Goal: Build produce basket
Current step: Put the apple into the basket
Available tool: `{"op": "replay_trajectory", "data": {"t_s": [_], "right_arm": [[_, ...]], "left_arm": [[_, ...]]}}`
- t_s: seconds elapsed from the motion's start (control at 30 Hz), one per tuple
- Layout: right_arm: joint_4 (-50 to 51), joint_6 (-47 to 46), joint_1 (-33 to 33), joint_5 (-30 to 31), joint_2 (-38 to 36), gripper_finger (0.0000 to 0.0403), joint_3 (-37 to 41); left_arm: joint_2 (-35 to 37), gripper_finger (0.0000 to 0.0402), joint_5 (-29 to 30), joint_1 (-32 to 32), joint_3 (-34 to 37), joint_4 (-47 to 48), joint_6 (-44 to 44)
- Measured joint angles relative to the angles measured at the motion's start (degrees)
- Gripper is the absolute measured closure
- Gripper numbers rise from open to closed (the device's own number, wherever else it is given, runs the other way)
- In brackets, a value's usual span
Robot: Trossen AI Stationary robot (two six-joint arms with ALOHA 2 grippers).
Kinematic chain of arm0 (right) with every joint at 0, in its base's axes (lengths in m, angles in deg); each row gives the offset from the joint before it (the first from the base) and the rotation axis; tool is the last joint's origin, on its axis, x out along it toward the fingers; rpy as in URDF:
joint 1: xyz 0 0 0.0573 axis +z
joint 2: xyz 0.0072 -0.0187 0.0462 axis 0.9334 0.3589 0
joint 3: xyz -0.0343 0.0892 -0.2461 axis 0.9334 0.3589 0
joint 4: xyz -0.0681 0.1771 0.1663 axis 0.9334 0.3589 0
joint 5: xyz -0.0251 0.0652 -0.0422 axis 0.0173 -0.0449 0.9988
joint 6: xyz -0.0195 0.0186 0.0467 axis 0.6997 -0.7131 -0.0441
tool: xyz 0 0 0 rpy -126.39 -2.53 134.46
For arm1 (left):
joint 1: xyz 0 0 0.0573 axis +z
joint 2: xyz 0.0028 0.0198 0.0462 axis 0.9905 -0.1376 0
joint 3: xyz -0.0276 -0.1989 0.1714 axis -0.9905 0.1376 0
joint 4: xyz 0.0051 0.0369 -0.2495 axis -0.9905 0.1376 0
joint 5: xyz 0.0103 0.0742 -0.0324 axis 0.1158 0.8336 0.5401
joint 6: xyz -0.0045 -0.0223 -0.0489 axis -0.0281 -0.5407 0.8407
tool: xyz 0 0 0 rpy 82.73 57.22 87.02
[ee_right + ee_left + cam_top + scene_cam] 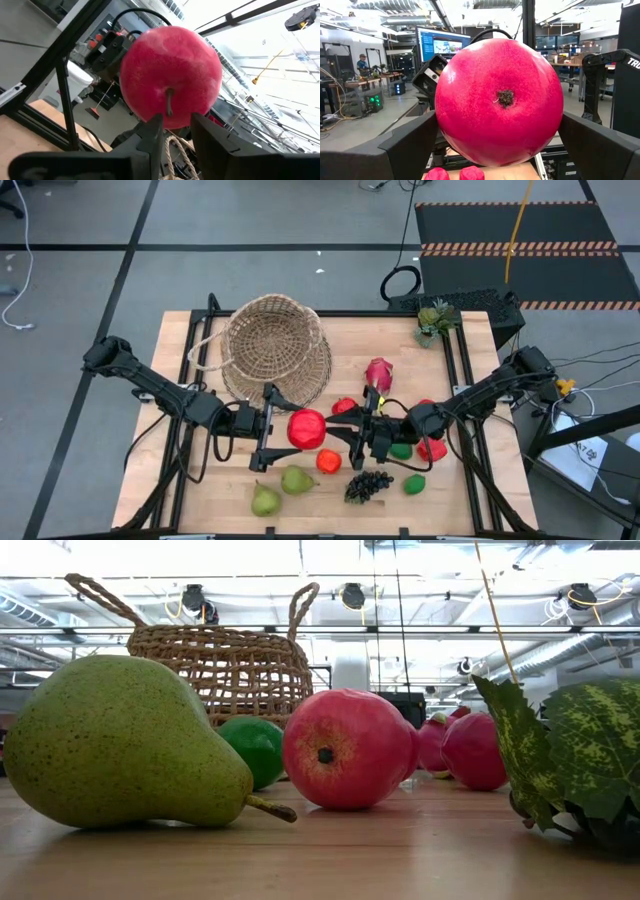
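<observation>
Red apple [306, 428] just beside basket [262, 304], judged hard, smooth, light: left jaws spread wide flanking its belly, the surer hold; right jaws part open around slender stem.

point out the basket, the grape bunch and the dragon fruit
basket [268, 345]: high view, on its woven inside
grape bunch [368, 484]: high view, middle of the dark cluster
dragon fruit [378, 372]: high view, on its pink body

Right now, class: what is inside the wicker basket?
In the high view, the basket lies tipped, showing only bare weave inside. No fruit is visible; the low view hides its interior.
</observation>
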Motion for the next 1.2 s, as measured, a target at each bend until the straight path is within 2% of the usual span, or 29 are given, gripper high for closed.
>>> {"op": "replay_trajectory", "data": {"t_s": [0.2,0.73,1.2], "right_arm": [[-0.09,-0.02,-0.23,-3.24,0.0,0.031,0.0],[-0.2,-2.82,-1.23,-3.27,0.0,0.0312,0.0],[0.2,-4.17,-1.26,-3.17,0.02,0.039,0.0]], "left_arm": [[0.0,0.0005,0.0,0.0,0.0,0.01,-0.02],[0.02,0.0005,0.2,0.07,0.0,0.44,-0.09],[0.0,0.0005,0.15,0.09,0.0,0.44,-0.07]]}}
